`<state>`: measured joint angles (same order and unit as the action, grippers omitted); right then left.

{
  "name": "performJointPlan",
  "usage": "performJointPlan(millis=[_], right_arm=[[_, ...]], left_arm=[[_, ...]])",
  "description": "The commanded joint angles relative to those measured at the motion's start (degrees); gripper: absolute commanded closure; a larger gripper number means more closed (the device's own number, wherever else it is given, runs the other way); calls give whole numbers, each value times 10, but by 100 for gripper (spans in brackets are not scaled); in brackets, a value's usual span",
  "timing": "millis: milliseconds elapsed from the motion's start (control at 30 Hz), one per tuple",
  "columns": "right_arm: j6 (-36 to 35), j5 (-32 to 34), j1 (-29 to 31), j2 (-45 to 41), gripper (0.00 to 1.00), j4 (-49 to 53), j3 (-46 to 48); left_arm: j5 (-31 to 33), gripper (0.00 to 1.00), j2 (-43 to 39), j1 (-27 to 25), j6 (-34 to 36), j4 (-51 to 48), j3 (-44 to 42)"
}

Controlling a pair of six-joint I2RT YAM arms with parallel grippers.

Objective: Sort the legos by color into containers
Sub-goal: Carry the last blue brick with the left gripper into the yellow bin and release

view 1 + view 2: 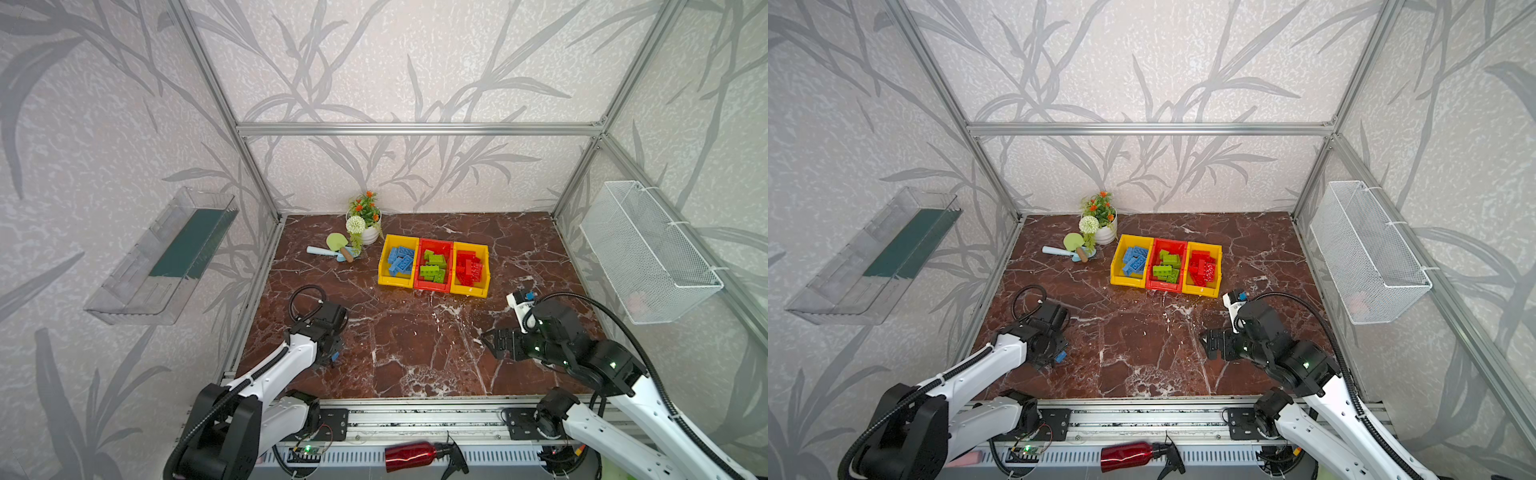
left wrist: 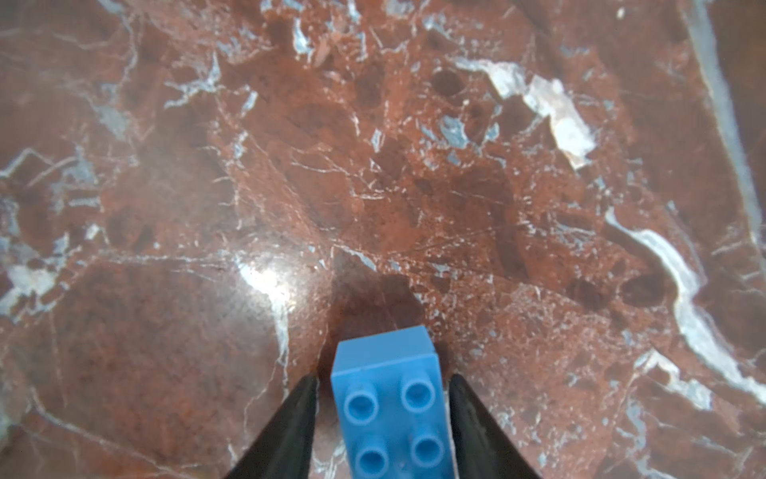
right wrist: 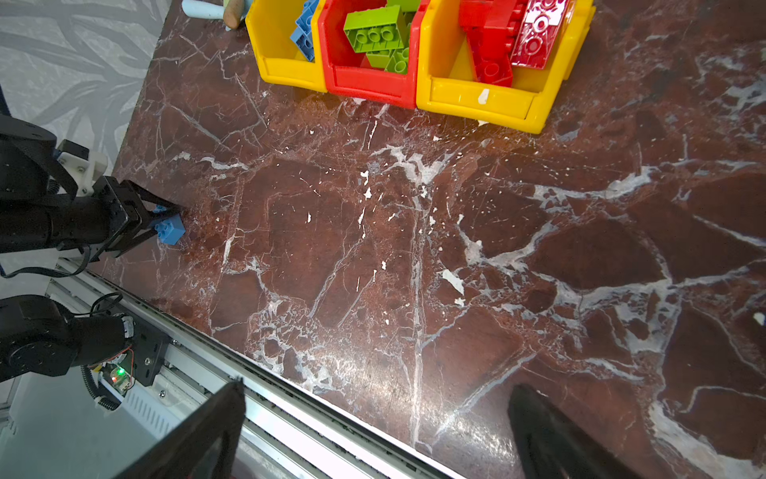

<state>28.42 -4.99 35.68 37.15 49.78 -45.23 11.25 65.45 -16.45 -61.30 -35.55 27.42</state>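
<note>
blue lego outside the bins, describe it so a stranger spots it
Look at the marble table, near its front left corner, far from the bins. There a blue lego sits in the left claw, the only brick not in a bin.

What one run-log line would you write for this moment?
left claw: closed on blue lego, at table | right claw: open, empty | containers: one colour each

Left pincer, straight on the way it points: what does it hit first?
The table: only marble lies ahead of the left pincer. The brick between its jaws may already rest on it; depth is unclear.
</note>
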Motion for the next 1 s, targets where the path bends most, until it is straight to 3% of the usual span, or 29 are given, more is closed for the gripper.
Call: performJointPlan(millis=[0,200,400,600,967], right_arm=[[-6,8,3,2,1,5,6],[-5,14,3,7,1,6,5],[-1,30,3,-1,1,14,5],[7,39,3,1,1,15,-2],[14,88,1,6,1,47,-28]], left_arm=[[-22,66,7,0,13,-24,22],[-27,74,-1,-10,39,-47,82],[1,75,46,-68,62,-78,204],[29,75,168,-126,109,-103,378],[1,76,440,-135,228,-131,696]])
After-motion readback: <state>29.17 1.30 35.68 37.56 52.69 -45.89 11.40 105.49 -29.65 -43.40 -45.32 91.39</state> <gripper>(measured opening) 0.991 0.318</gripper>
